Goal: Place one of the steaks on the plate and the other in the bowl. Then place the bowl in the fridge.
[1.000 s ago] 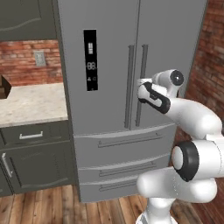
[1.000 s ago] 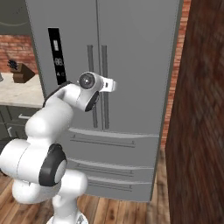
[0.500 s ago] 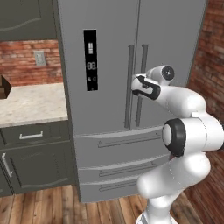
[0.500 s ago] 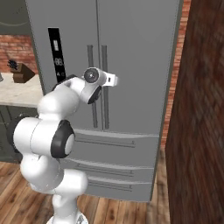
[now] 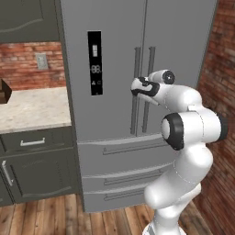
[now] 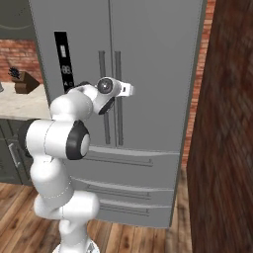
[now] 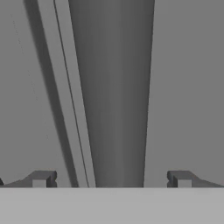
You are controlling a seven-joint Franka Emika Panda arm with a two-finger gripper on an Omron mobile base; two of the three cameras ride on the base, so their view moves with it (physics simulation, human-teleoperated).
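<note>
Grey metal formed the fridge, which filled the centre of both base views, doors shut. The gripper stood at the right door handle, centre of the left base view. In the hand view, the fingers stood wide apart at the lower corners, the handle running vertically between them, holding nothing. A pale worktop lay at middle left.

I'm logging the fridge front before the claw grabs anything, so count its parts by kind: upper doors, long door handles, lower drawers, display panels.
Upper doors: 2
Long door handles: 2
Lower drawers: 3
Display panels: 1
Total: 8
</note>
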